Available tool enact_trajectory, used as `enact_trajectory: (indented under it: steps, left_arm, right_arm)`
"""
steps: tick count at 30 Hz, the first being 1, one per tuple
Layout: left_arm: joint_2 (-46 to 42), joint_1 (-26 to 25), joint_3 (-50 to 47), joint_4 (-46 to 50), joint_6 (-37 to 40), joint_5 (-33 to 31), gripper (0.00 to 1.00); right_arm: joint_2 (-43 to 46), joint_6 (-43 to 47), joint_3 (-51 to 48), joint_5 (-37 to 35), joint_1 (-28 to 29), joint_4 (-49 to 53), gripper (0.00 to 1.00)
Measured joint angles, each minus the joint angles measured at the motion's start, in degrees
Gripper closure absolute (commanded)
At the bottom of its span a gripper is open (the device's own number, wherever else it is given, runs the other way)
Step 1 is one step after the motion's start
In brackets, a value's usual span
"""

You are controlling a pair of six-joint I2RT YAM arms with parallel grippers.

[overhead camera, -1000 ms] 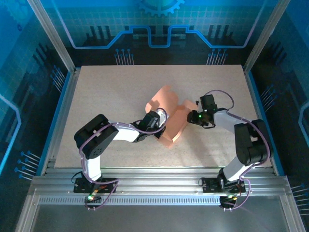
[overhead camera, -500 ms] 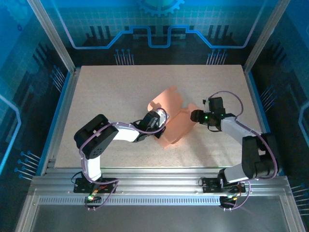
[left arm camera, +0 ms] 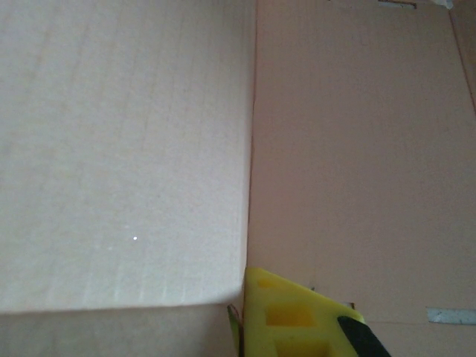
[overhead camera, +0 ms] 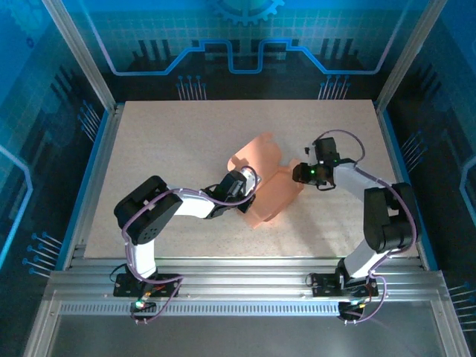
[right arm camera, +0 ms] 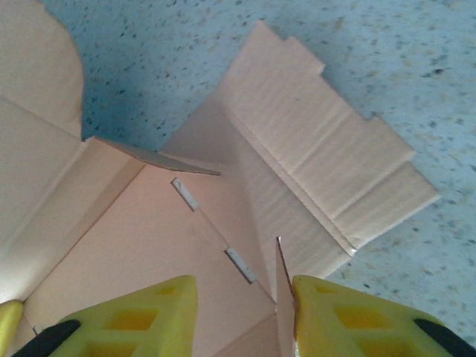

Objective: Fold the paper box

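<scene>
The paper box (overhead camera: 274,192) is a salmon-orange cardboard sheet, partly raised, at the table's middle. In the left wrist view its panels (left arm camera: 357,149) fill the frame. My left gripper (overhead camera: 251,196) reaches into it from the left. Its yellow fingers (left arm camera: 297,316) are pinched on the edge of an upright panel, so the left gripper (left arm camera: 239,309) is shut on it. My right gripper (overhead camera: 298,173) is at the box's right side. In its wrist view the right gripper (right arm camera: 242,316) is open above the box floor (right arm camera: 149,245), and a thin upright flap (right arm camera: 282,282) leans against the inside of the right finger (right arm camera: 357,316).
The speckled table (overhead camera: 186,134) is bordered by metal rails and blue enclosure walls. A stepped corrugated flap (right arm camera: 327,156) of the box lies flat on the table, pointing away from my right gripper.
My right gripper drew back to the right, then came in again to the box's right flap, its jaws widening and then narrowing. The left arm stayed put.
</scene>
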State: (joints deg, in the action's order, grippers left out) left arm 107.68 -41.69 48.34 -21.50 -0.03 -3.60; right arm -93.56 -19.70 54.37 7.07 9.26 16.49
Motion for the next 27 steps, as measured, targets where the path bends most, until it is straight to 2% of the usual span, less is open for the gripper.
enact_trajectory:
  steps: [6, 9, 14, 17, 19, 23, 25, 27]
  left_arm:
    - [0.02, 0.0, 0.0, 0.0, 0.0, 0.0, 0.95]
    - [0.0, 0.0, 0.0, 0.0, 0.0, 0.0, 0.94]
    - [0.0, 0.0, 0.0, 0.0, 0.0, 0.09, 0.94]
    - [0.02, 0.0, 0.0, 0.0, 0.0, 0.66, 0.94]
    - [0.0, 0.0, 0.0, 0.0, 0.0, 0.87, 0.94]
    - [0.02, 0.0, 0.0, 0.0, 0.0, 1.05, 0.94]
    - [0.0, 0.0, 0.0, 0.0, 0.0, 1.09, 0.95]
    - [0.0, 0.02, 0.0, 0.0, 0.02, 1.11, 0.94]
  right_arm:
    - [-0.26, 2.16, 0.46, -0.59, 1.49, 1.16, 0.72]
    - [-0.33, 1.05, 0.7, -3.8, 1.2, 3.1, 0.76]
    - [-2.56, -4.2, 2.93, -8.07, -1.64, 8.17, 0.9]
    - [-2.82, -8.85, 3.04, -7.91, -2.64, 10.21, 0.91]
    - [-2.82, -11.87, 3.13, -7.48, -2.91, 10.97, 0.86]
    - [-2.67, -17.38, 2.93, -5.7, -3.41, 11.87, 0.61]
    - [-1.38, -18.62, 1.66, -4.94, -3.69, 10.88, 0.54]
    - [2.4, -19.76, -1.46, -4.96, -3.72, 9.22, 0.51]
